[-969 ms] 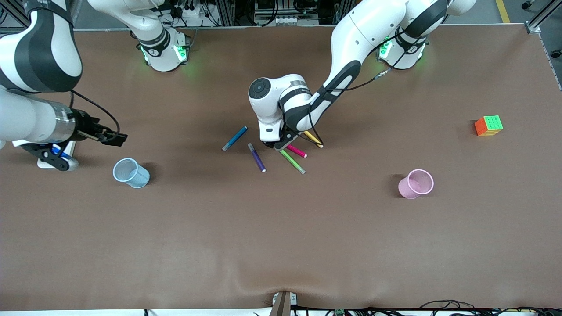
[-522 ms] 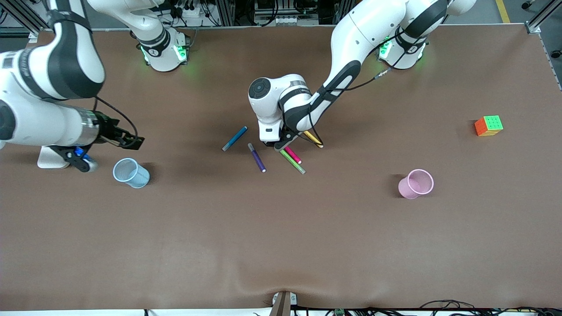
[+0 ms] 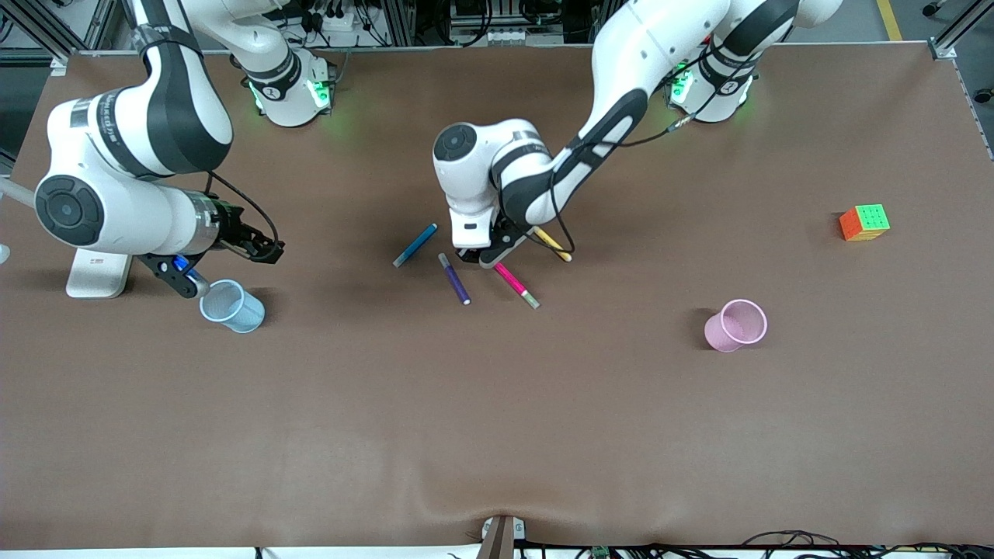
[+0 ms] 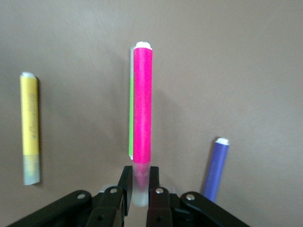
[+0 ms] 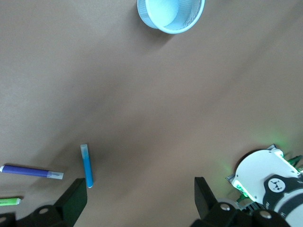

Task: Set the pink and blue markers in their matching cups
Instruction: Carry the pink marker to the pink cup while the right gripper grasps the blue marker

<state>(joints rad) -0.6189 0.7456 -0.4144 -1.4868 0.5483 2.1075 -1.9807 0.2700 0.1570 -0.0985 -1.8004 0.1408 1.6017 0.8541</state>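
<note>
Brown felt table (image 3: 497, 404) stretches wide, and all the action sits around the scatter of markers at its middle. Left gripper (image 3: 488, 256) is raised a little above them, and its two black fingers (image 4: 124, 191) are pinched on the pale end of the pink marker (image 3: 512, 281). From the left wrist camera, that pink marker (image 4: 142, 113) juts straight out from between the fingers, held right over the green marker (image 4: 131, 120), of which only a thin green edge peeks out alongside. In the front view just the green marker's tip (image 3: 533, 303) shows past the pink one's end. Yellow marker (image 3: 553, 244) lies just beside the gripper toward the left arm's end of the table, and the purple marker (image 3: 454, 279) just beside it toward the right arm's end. Blue marker (image 3: 415, 244) rests flat on the table a little past the purple one, apart from the left gripper, untouched.

Over to the right gripper (image 3: 189, 277): it hangs just beside the blue cup (image 3: 231, 306), and its fingers (image 5: 71, 204) stand spread wide with nothing between them. Its wrist camera looks down on the blue cup (image 5: 171, 14), upright and open-mouthed, with the blue marker (image 5: 86, 165) well apart from it.

Pink cup (image 3: 735, 325) stands upright well away from the left gripper, toward the left arm's end. A colourful puzzle cube (image 3: 863, 222) sits farther out still.
</note>
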